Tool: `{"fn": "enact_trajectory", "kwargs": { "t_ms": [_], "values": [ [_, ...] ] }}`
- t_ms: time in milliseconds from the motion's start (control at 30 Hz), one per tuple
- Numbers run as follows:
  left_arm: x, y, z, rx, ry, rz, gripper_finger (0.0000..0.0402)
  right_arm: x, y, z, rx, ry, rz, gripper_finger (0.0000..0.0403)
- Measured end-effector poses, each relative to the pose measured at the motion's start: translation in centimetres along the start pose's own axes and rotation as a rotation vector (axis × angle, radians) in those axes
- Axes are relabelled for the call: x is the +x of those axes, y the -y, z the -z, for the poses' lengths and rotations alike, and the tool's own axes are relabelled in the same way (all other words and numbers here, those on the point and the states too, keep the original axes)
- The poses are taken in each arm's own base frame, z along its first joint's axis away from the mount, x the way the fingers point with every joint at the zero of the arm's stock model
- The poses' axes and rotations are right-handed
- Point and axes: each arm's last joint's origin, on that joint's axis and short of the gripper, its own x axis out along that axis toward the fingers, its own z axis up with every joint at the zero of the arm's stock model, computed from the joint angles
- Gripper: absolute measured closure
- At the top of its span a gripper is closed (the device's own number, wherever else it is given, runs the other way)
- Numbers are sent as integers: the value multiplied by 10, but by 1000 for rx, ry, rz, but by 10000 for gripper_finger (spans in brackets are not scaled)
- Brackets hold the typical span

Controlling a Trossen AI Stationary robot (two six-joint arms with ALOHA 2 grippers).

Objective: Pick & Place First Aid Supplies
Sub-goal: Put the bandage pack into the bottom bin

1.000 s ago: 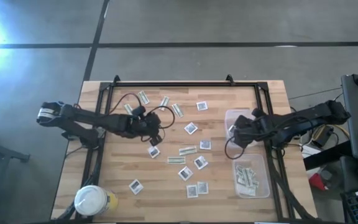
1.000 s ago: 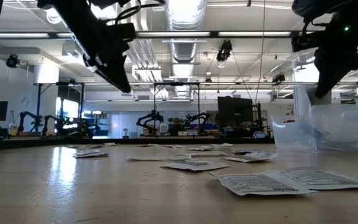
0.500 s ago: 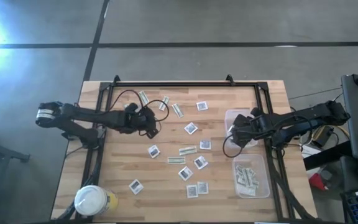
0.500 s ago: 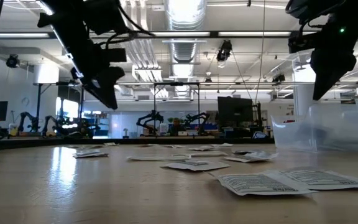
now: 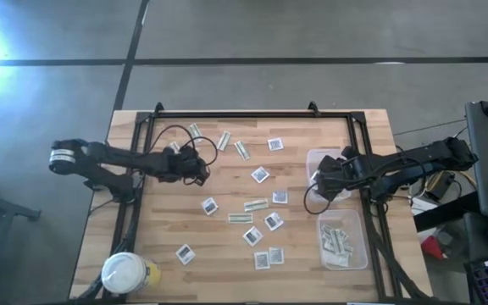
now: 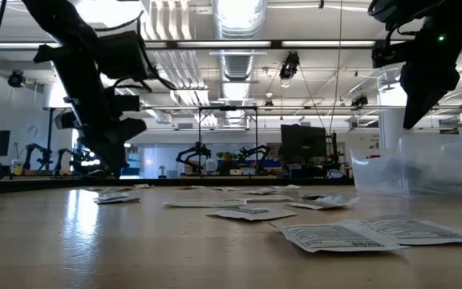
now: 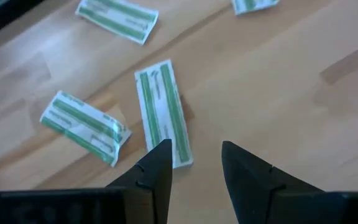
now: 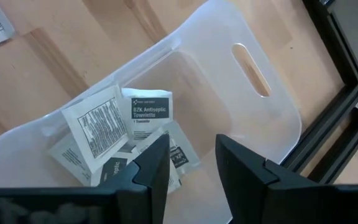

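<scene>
Packets (image 5: 261, 174) scattered mid-table; we see left gripper (image 7: 194, 163) open, empty, low over a green strip (image 7: 161, 112). Right gripper (image 8: 190, 158) open above clear tub (image 8: 247, 99) holding white packets (image 8: 149, 109).

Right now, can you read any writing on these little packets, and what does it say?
"BZK Antiseptic Towelette": on a square white packet lying in the clear tub under the right hand.
Fine print on the packet beside it: too small to read.
Green-and-white strips: print blurred, unreadable.
</scene>
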Motion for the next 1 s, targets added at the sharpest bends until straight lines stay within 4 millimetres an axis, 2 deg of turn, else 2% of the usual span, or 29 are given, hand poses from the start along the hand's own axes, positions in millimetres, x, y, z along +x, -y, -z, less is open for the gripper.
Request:
{"fn": "enact_trajectory", "kwargs": {
  "t_ms": [400, 700, 1000],
  "values": [
    [18, -6, 14, -55, 51, 19, 268, 0, 0, 0, 2, 3, -4, 289],
    [29, -14, 25, -63, 62, 2, 268, 0, -1, -1, 3, 5, -5, 281],
    [34, -17, 28, -62, 81, 6, 268, 0, -1, -1, 3, 7, -7, 282]
  ]
}}
